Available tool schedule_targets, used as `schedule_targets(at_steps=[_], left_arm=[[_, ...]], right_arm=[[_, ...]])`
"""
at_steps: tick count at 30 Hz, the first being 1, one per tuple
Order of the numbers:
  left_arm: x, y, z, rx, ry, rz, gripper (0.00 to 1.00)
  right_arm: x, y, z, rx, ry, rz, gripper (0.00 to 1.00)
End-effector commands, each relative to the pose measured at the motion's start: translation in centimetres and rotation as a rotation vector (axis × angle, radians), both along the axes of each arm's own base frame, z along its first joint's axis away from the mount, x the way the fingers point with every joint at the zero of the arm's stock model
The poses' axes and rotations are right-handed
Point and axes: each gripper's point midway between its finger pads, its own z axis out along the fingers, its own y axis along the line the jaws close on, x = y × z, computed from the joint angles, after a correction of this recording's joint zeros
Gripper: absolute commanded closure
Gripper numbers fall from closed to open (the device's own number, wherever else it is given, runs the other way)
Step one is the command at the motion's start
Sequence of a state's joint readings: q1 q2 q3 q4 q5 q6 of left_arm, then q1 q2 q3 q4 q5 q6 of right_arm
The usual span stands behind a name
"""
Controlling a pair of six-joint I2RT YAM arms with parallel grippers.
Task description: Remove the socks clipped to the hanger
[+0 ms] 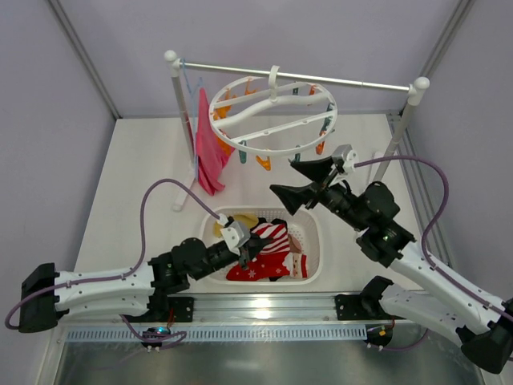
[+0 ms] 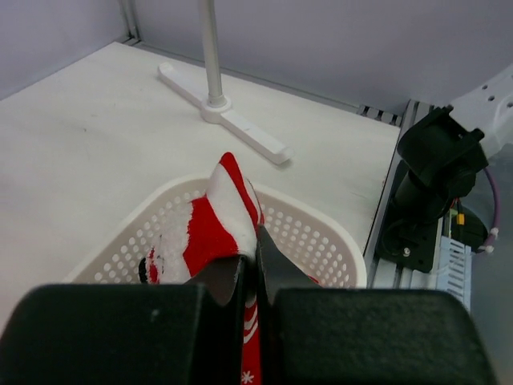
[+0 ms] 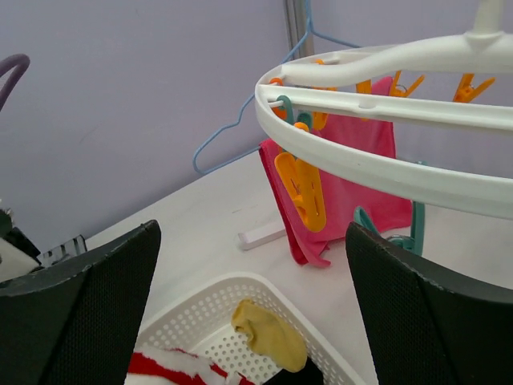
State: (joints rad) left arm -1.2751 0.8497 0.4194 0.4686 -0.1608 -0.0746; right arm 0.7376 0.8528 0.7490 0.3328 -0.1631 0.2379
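**Left gripper [image 1: 244,245] clamped on a red-and-white striped sock [image 2: 218,220]; right gripper [image 1: 283,176] spread wide under the hanger [image 1: 272,120].**

Left wrist view: the jaws are pressed together on the striped sock's fabric. Its free end stands up just ahead of the fingertips, and the white perforated basket [image 2: 321,223] lies below and in front of them. Top view: a red sock [image 1: 260,269] with white snowflakes and a black sock [image 1: 278,224] lie in the basket, just beside this gripper. Right wrist view: the two fingers stand far apart with nothing between them. The hanger's white ring passes above and just ahead, with an orange clip [image 3: 303,188] dangling from it. A mustard sock [image 3: 268,333] lies in the basket below the fingers, and a pink cloth [image 3: 357,188] hangs beyond the ring.
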Motion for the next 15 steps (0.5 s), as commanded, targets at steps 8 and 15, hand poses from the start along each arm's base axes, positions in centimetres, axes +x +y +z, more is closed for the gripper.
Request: schedule_targets(at_steps=[8, 15], left_arm=[[-0.2, -3.1, 6.1, -0.097, 0.035, -0.052, 1.0], [2.9, -6.8, -0.2, 0.024, 0.104, 0.072, 1.0]], right_arm=[[-0.8, -7.2, 1.2, 0.038, -0.098, -0.269, 0.0], [-1.8, -9.1, 1.4, 0.077, -0.115, -0.308, 0.0]])
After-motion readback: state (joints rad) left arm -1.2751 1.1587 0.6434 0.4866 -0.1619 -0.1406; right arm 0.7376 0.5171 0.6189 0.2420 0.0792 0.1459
